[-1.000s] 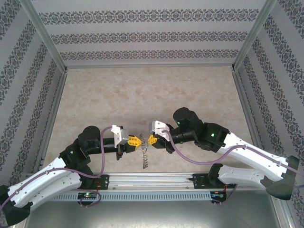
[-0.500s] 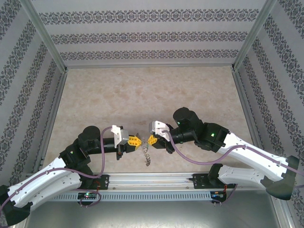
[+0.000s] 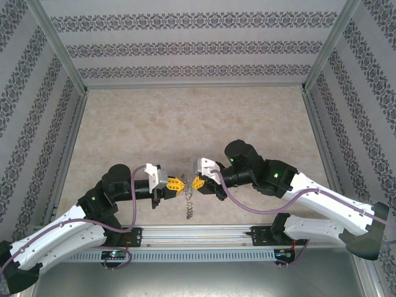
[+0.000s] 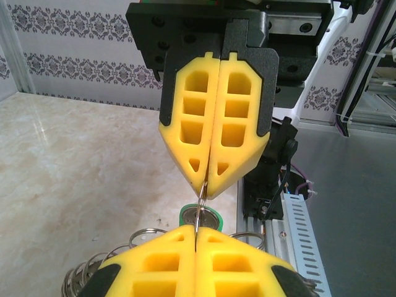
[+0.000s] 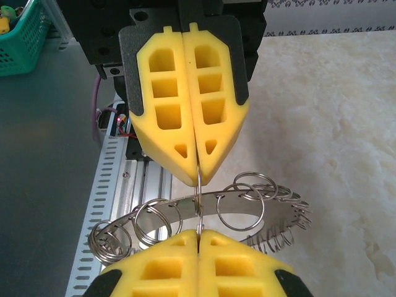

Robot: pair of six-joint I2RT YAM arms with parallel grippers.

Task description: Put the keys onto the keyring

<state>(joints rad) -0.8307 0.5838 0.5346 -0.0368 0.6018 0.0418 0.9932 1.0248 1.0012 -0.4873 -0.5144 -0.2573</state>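
So both the left hand and right hand are clenched tip to tip on one wire loop of the keyring, above the bench's near edge. The green key hangs just below. Mid-threading, I'd guess; next, work the key round the wire.

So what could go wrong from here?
1. The left claw and right claw pinch one thin wire loop tip to tip; pulling apart could bend it or let it slip, dropping the keyring.
2. The green key shows below the claws, gripped by neither; if not threaded yet, it could drop away.
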